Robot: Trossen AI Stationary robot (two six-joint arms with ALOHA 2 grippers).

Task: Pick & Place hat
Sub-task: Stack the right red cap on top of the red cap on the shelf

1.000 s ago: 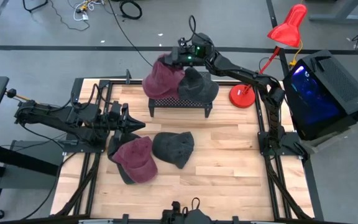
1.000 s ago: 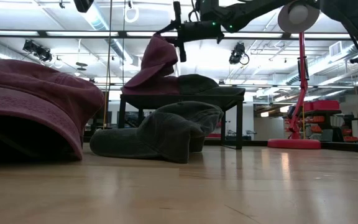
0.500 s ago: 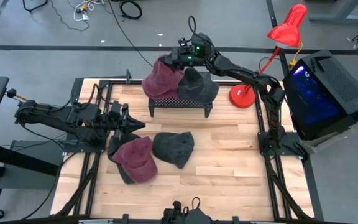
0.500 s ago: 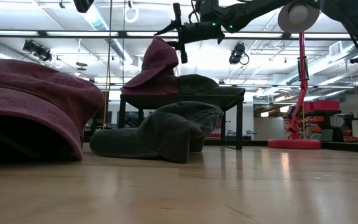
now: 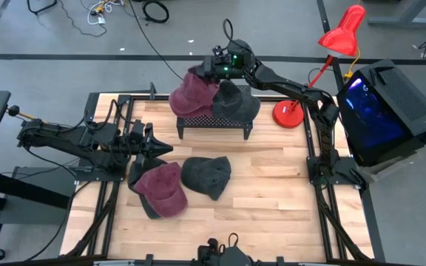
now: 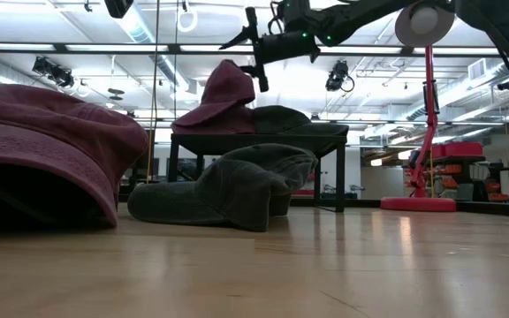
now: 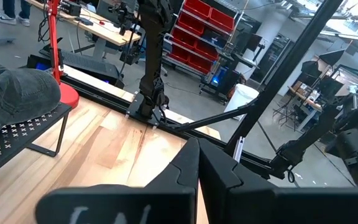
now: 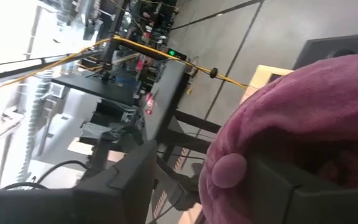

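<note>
Because the right gripper (image 6: 256, 55) reaches in nearly level at the crown of the maroon hat (image 5: 191, 93), its fingers spread and the crown still between them, the hat looks released onto the rack (image 5: 213, 121). The hat rests at the rack's left end, touching a dark hat (image 5: 235, 100) beside it; in the right wrist view its top button sits between the parted fingers, so the hat lies straight ahead of the gripper. A clean retreat, I judge, turns on backing out level to the right, since lifting could catch the hat on the lower finger and drag it off the rack. Three more hats, a maroon one (image 5: 163, 188) on top of a dark one and a grey one (image 5: 207, 175) beside them, lie on the table (image 5: 272, 199), nearer the left gripper (image 5: 156, 148), which is clenched empty and waits beside them.
</note>
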